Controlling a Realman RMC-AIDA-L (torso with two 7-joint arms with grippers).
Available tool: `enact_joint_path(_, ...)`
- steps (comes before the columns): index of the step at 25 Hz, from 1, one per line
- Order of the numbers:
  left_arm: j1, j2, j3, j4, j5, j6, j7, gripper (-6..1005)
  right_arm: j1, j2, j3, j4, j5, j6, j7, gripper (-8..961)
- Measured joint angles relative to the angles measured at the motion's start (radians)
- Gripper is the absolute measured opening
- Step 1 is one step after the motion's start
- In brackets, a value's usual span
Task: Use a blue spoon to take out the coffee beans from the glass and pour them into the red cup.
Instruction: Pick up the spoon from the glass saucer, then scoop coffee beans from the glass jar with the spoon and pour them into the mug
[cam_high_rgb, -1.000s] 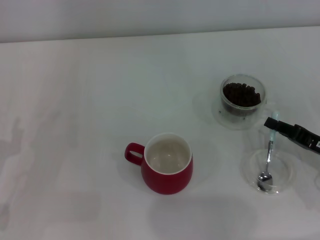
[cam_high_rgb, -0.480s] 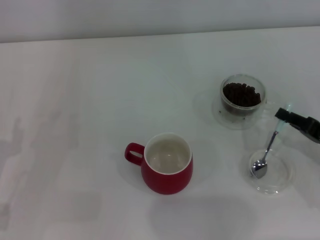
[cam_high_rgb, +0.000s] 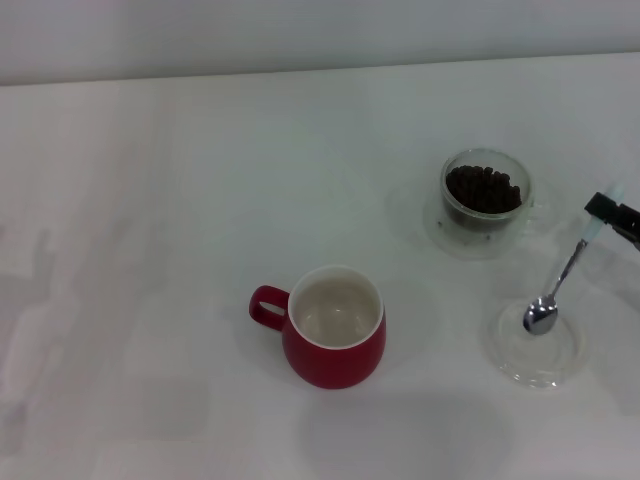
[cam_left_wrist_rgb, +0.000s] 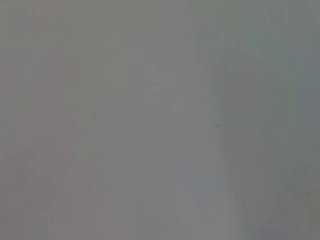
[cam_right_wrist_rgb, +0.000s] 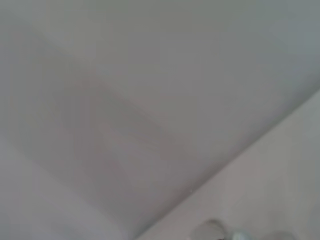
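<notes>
At the right edge of the white table (cam_high_rgb: 180, 200), the right gripper (cam_high_rgb: 608, 214) reaches in from the side, clenched on the pale end of the blue spoon (cam_high_rgb: 560, 285). The spoon hangs tilted, bowl low above a shallow clear dish (cam_high_rgb: 540, 352). The glass (cam_high_rgb: 486, 195) of coffee beans (cam_high_rgb: 484, 188) stands just behind; the red cup (cam_high_rgb: 332, 326) sits well left. No writing shows anywhere.

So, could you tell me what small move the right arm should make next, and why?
Probably carry the blue spoon up and left over the glass. The right gripper holds its handle, the bowl hangs empty above the clear dish, and the coffee beans remain unscooped.
</notes>
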Motion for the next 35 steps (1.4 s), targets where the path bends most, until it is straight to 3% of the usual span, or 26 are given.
enact_joint_path(8, -0.022, -0.002, 0.006, 0.002, 0.004, 0.000, 0.000, 561, 0.008, 0.046, 0.021, -0.080, 0.005, 0.070, -0.028, 147)
enact_joint_path(22, -0.058, -0.003, 0.009, 0.023, 0.009, -0.014, 0.000, 560, 0.094, 0.055, 0.011, 0.049, 0.080, 0.230, -0.178, 147)
enact_joint_path(35, -0.051, -0.003, 0.009, 0.027, 0.055, -0.014, -0.001, 560, 0.144, 0.054, 0.025, 0.044, 0.113, 0.158, -0.229, 147)
